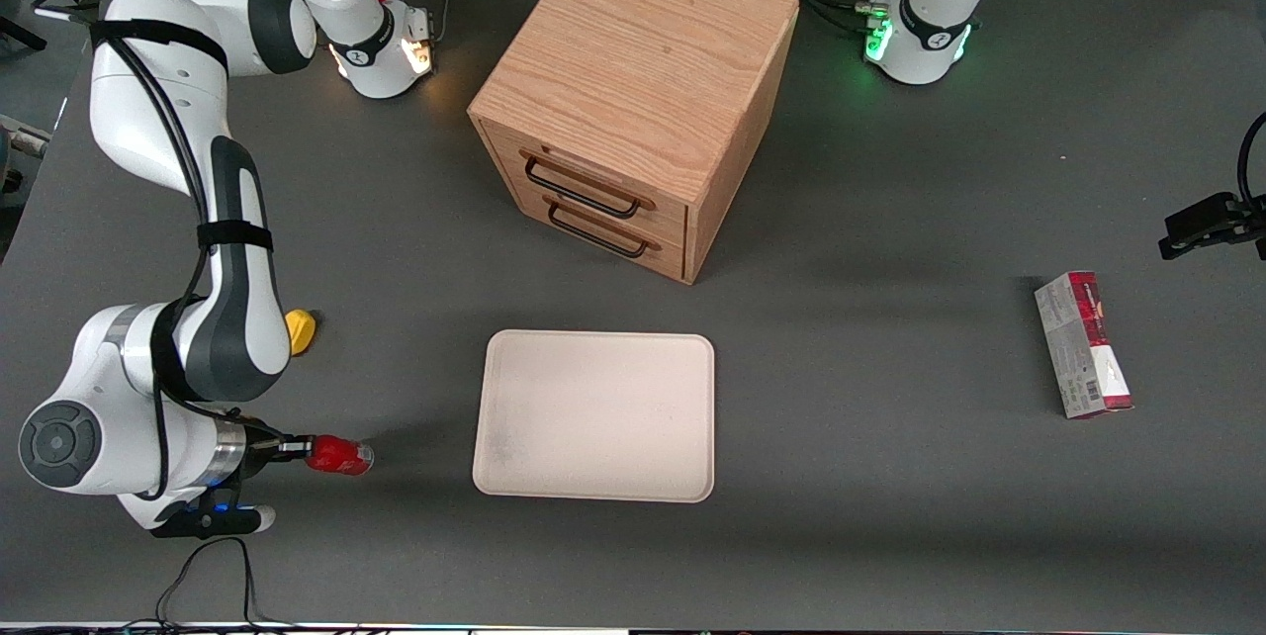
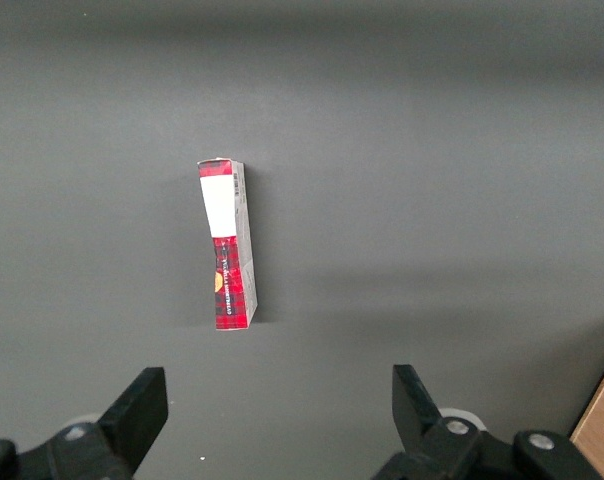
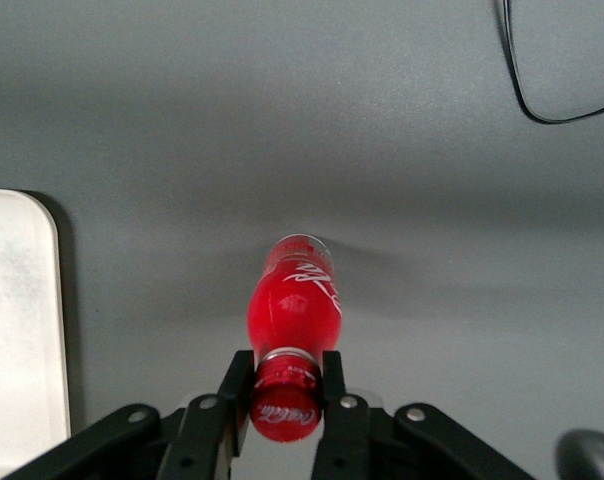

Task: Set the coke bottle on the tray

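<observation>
The coke bottle (image 1: 339, 455) (image 3: 293, 305) is small and red, held upright with its silvery base end pointing down at the table. My right gripper (image 1: 300, 449) (image 3: 286, 375) is shut on its red cap, both fingers pressed against the cap's sides. The bottle hangs just above the dark table at the working arm's end. The cream-white tray (image 1: 596, 415) (image 3: 17, 330) lies flat beside the bottle, a short gap away, with nothing on it.
A wooden drawer cabinet (image 1: 633, 101) stands farther from the front camera than the tray. A yellow lemon-shaped object (image 1: 301, 330) lies by the working arm. A red-and-grey carton (image 1: 1083, 344) (image 2: 228, 243) lies toward the parked arm's end. A black cable loop (image 3: 557, 70) lies on the table.
</observation>
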